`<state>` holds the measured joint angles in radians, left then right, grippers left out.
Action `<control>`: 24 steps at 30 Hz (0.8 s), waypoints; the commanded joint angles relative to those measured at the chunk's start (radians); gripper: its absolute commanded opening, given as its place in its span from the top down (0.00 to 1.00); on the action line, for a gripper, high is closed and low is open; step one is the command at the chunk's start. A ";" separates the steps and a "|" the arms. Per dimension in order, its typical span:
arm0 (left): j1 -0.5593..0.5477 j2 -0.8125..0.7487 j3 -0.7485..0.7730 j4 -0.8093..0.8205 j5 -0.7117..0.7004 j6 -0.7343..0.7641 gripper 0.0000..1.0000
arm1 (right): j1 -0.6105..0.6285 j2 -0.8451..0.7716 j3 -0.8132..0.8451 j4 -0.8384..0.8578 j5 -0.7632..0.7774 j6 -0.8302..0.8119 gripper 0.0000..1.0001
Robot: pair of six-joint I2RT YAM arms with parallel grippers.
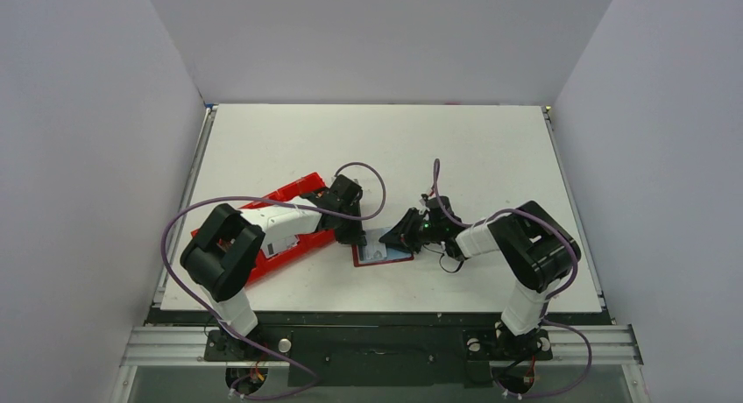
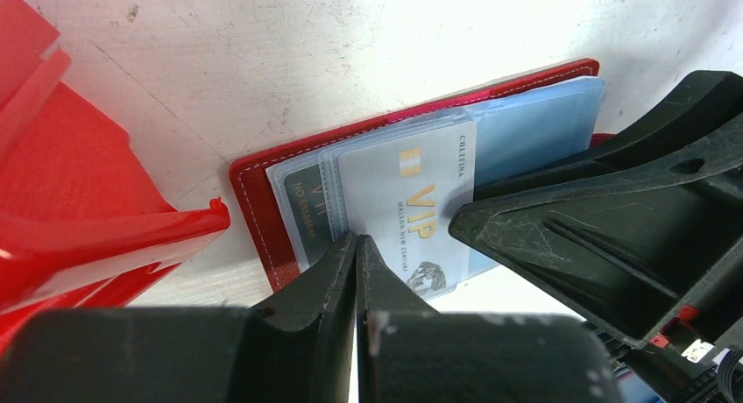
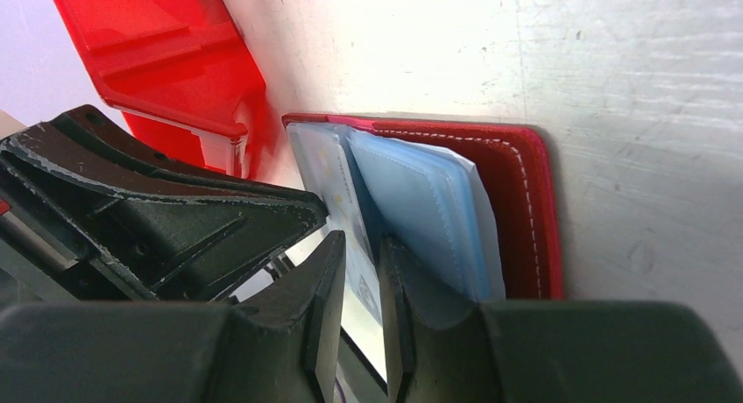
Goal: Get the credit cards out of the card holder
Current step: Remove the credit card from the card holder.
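Observation:
The dark red card holder lies open on the table between both grippers. In the left wrist view its red cover holds pale blue sleeves. A silver VIP credit card sticks partly out of a sleeve, and a darker card sits in the sleeve beside it. My left gripper is shut, its tip resting on the sleeve edge. My right gripper is narrowly open, one finger on each side of the silver card's edge. The blue sleeves stand up beside it.
A bright red compartment tray lies just left of the holder, under the left arm. It also shows in the left wrist view and the right wrist view. The two grippers are very close together over the holder.

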<state>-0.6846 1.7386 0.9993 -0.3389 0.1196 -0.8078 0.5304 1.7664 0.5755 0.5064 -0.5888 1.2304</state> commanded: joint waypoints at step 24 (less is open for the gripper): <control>0.004 0.037 -0.022 -0.084 -0.059 0.003 1.00 | -0.038 -0.016 -0.051 0.111 0.035 0.013 1.00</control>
<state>-0.6853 1.7390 0.9993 -0.3397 0.1181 -0.8135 0.5133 1.7790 0.5343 0.5972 -0.5911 1.2690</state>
